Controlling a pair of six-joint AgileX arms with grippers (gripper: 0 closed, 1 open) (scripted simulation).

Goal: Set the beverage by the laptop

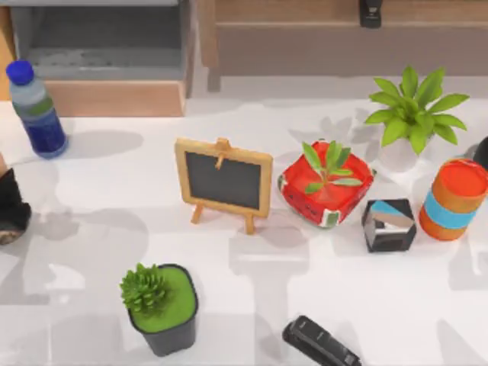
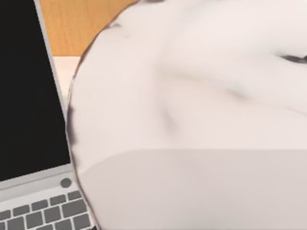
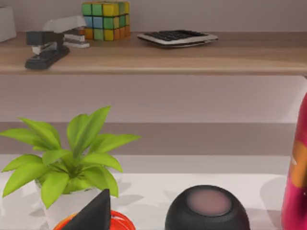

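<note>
Beverage (image 2: 192,120) crowding left wrist camera, laptop (image 2: 29,120) lying just beside at 9 o'clock; left hand state: cannot tell.

Left arm (image 1: 9,206) at table's left edge

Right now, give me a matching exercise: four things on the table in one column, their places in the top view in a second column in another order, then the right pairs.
Things:
1. water bottle
2. small chalkboard
3. orange can
4. stapler

Places:
A. near the table's right edge, beside the black cube
B. at the near edge, right of the black-potted succulent
C. far left corner of the table
D. mid-table, left of the red planter

Pairs: 1-C, 2-D, 3-A, 4-B
</note>
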